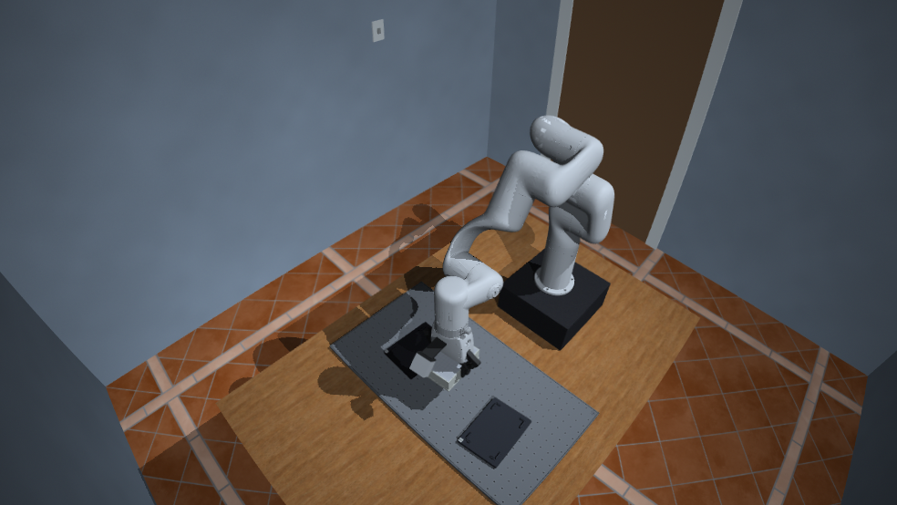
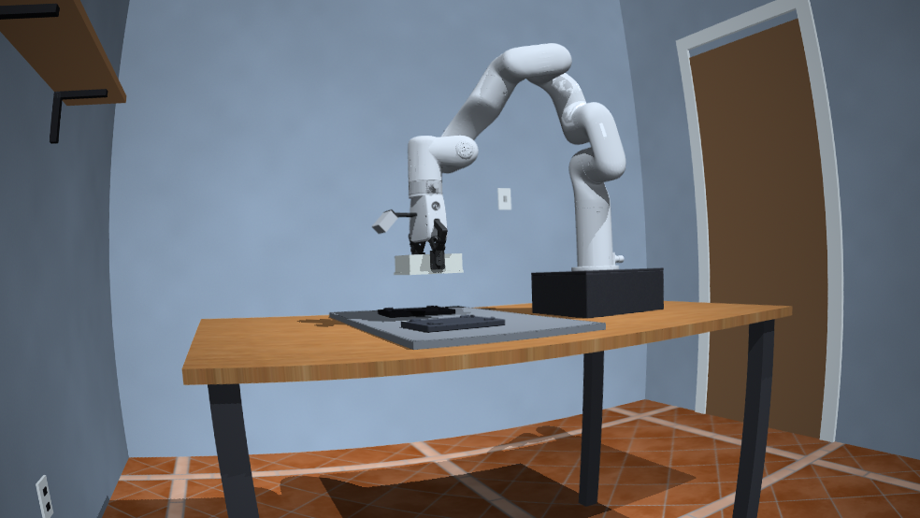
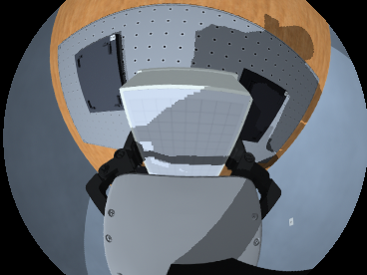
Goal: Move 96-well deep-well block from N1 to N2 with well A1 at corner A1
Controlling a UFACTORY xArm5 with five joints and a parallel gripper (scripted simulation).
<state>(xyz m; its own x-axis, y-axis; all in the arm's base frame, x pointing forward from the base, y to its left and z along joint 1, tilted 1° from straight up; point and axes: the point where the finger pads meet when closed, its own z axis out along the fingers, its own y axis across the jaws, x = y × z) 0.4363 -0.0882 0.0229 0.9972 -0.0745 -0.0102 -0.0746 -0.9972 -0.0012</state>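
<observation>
A glossy white jointed robot arm (image 2: 582, 132) rises from a matte black box pedestal (image 2: 647, 295). Its black-fingered gripper (image 2: 429, 251) clasps a pale off-white deep-well block (image 2: 409, 264) (a faint grid of wells patterns its top in the wrist view). A grey baseplate dotted with small dark holes (image 1: 551, 401) carries two flat black plate nests, each (image 1: 493, 432) with a small white mark at one corner. The tabletop of warm orange-brown wood grain (image 2: 270, 351) stands on terracotta floor tiles with pale bands (image 1: 721, 401).
</observation>
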